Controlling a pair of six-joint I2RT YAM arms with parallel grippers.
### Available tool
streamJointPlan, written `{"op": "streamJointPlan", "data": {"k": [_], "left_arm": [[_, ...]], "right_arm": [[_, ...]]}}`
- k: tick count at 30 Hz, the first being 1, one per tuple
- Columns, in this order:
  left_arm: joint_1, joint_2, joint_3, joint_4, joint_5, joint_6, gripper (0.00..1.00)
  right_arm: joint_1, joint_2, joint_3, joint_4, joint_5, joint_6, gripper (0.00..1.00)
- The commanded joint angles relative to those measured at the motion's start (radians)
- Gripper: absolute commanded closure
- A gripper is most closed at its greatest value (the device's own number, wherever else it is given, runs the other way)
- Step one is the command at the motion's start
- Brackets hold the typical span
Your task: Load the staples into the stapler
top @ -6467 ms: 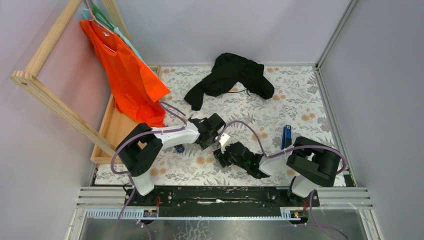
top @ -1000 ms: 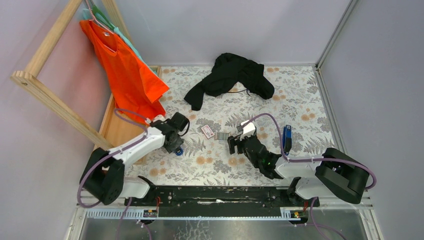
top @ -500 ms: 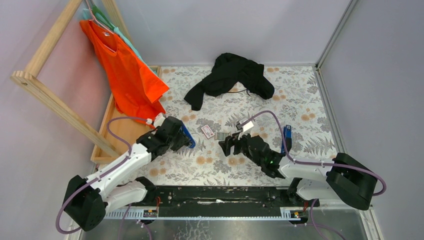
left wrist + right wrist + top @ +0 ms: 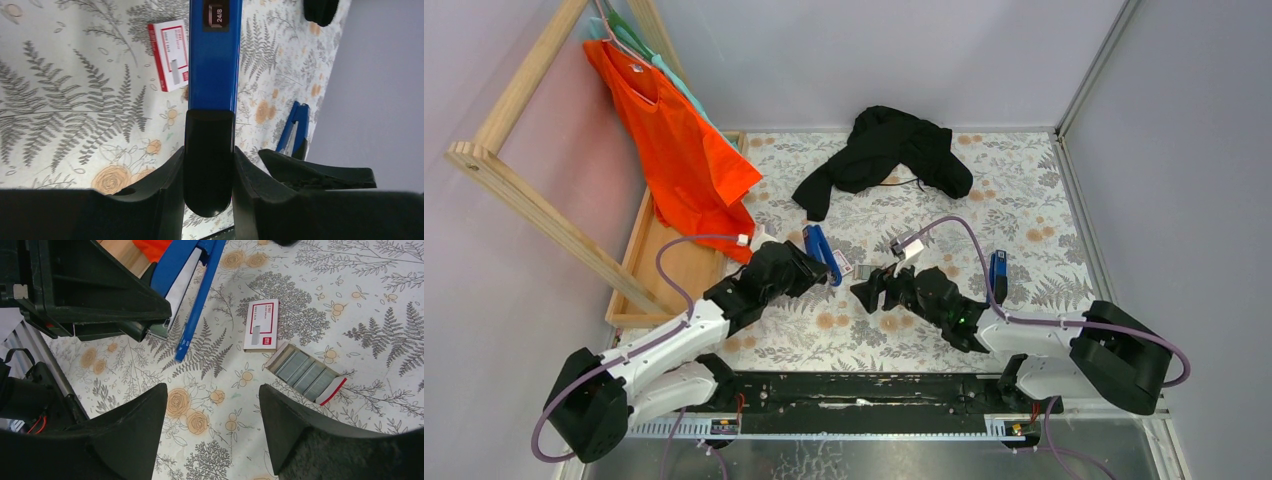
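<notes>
Bright, even light — close foreground perhaps soft.

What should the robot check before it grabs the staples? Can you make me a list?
1. Left gripper gripping the stapler: ok.
2. Stapler opened up: not ok, looks shut from the right wrist.
3. Right gripper open and empty: ok.
4. Staple tray out of its box: ok.
5. Right gripper over the tray: not ok, tray sits off to one side.
6. Stapler empty inside: cannot tell.
</notes>
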Motion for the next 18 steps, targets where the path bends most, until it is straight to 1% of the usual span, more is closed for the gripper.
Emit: {"op": "streamJointPlan", "data": {"k": [1,4,10,15,18], "left_arm": [[-0.024,-0.003,-0.006,0.268,0.018,-0.012,1.0],[-0.043,0.006,-0.021,0.323,0.015,-0.03,1.0],[-0.082,0.041,-0.031,0.375,0.004,-0.07,1.0],[-0.105,0.052,-0.033,0.404,-0.004,-0.091,1.0],[-0.118,0.045,-0.039,0.42,-0.014,-0.101,1.0]], "right_arm": [[-0.001,0.016,0.048,0.091,-0.001,0.045,0.27],[-0.001,0.04,0.053,0.121,0.015,0.06,0.28],[-0.001,0.075,0.043,0.197,0.079,0.074,0.34],[-0.002,0.098,0.022,0.252,0.145,0.065,0.47],[-0.002,0.109,0.018,0.255,0.164,0.062,0.49]]}}
